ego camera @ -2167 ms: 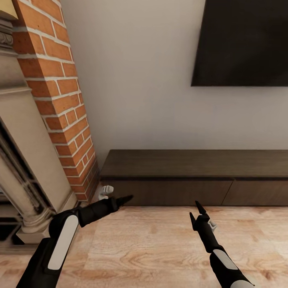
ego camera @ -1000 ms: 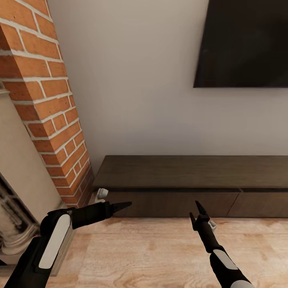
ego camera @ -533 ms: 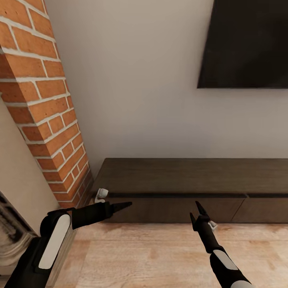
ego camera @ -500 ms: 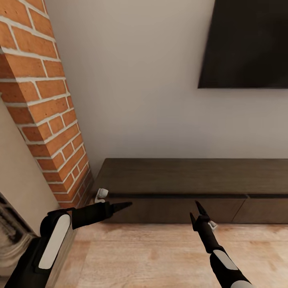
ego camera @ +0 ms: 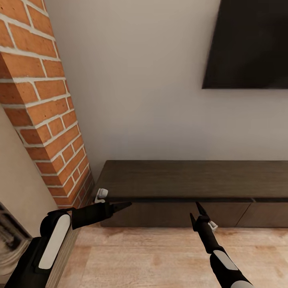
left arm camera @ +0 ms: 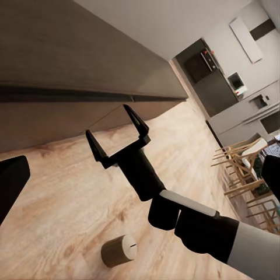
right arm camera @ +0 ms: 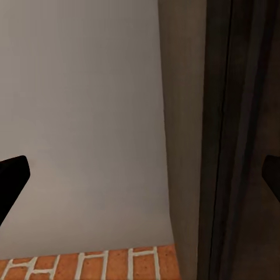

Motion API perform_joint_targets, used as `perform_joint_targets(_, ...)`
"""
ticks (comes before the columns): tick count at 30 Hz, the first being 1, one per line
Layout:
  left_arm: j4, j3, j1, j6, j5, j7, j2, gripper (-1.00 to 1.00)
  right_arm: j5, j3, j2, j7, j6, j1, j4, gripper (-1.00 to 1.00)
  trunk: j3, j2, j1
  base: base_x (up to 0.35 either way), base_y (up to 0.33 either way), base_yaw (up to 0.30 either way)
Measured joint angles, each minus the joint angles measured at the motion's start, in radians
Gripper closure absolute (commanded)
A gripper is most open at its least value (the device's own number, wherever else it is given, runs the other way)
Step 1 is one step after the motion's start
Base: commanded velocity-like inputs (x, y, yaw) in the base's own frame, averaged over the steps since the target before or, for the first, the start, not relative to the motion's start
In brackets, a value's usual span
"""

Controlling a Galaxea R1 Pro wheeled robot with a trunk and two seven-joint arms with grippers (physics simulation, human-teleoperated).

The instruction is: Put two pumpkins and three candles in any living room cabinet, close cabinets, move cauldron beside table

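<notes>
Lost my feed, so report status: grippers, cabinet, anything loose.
Right gripper open, empty; left gripper open, empty too. Cabinet dead ahead, drawers look shut. One candle lying on the floor near the right arm.

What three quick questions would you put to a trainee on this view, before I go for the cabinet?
1. True or false: one drawer of the cabinet stands pulled out.
2. In the left wrist view, what lies on the floor near the arm? A) a pumpkin B) a candle C) the cauldron
3. Fill in: the jaws of the right gripper stand ____.

Key: 1 false, all fronts sit flush. 2 B. 3 open.
</notes>
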State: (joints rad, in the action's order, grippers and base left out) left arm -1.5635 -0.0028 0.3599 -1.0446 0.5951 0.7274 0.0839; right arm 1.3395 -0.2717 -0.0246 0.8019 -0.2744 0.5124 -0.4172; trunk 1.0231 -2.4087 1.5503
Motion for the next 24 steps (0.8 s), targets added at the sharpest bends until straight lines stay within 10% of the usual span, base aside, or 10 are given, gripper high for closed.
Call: perform_joint_targets(24,-0.001,0.0,0.0,0.0,-0.004,0.071,0.0,-1.0,0.058,-0.001,0.0,0.018,0.002,-0.001,-0.002,-1.0,0.044,-0.091,0.05,0.001,0.0,0.0)
